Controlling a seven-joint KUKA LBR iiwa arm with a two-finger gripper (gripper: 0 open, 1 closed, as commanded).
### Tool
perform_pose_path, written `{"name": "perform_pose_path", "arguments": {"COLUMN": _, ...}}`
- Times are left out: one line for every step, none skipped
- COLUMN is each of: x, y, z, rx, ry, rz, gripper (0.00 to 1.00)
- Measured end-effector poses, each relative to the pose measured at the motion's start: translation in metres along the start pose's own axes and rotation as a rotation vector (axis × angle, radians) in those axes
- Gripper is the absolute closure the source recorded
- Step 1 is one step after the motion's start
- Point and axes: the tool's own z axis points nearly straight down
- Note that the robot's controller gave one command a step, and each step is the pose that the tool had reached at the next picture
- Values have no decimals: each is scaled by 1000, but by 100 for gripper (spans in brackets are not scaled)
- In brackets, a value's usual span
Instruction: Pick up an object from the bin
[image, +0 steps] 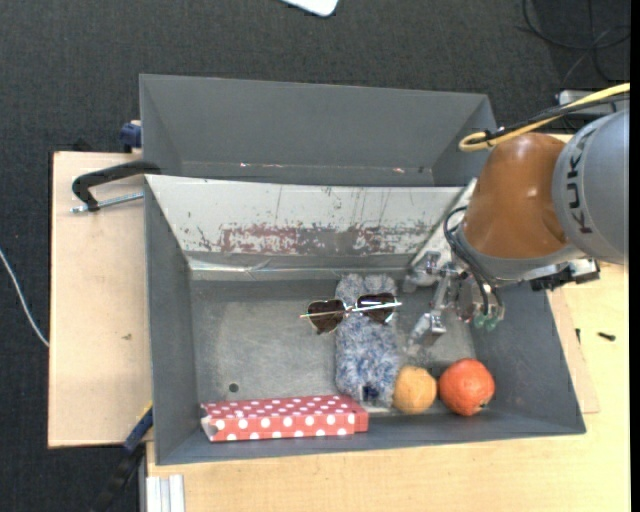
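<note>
Claw (438, 305) sits low at the bin's (170, 330) right side, open or closed can't tell, nothing seen in it. Nearest picks: fuzzy blue-grey cloth (365, 355) and sunglasses (350, 312) just left, the glasses lying on the cloth. Risks: thin glasses could slip or snag the cloth and drag it. Orange ball (415, 390) and red ball (466, 387) nearby could roll if bumped. Dotted box (283, 417) is right up against the cloth.
</note>
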Motion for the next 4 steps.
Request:
{"name": "perform_pose_path", "arguments": {"x": -8, "y": 23, "z": 51, "rx": 0, "ry": 4, "rz": 38, "gripper": 0}}
{"name": "perform_pose_path", "arguments": {"x": 4, "y": 54, "z": 46, "rx": -1, "ry": 1, "rz": 59, "gripper": 100}}
{"name": "perform_pose_path", "arguments": {"x": 4, "y": 54, "z": 46, "rx": -1, "ry": 1, "rz": 58, "gripper": 100}}
{"name": "perform_pose_path", "arguments": {"x": -1, "y": 69, "z": -143, "rx": -2, "ry": -6, "rz": 86, "gripper": 100}}
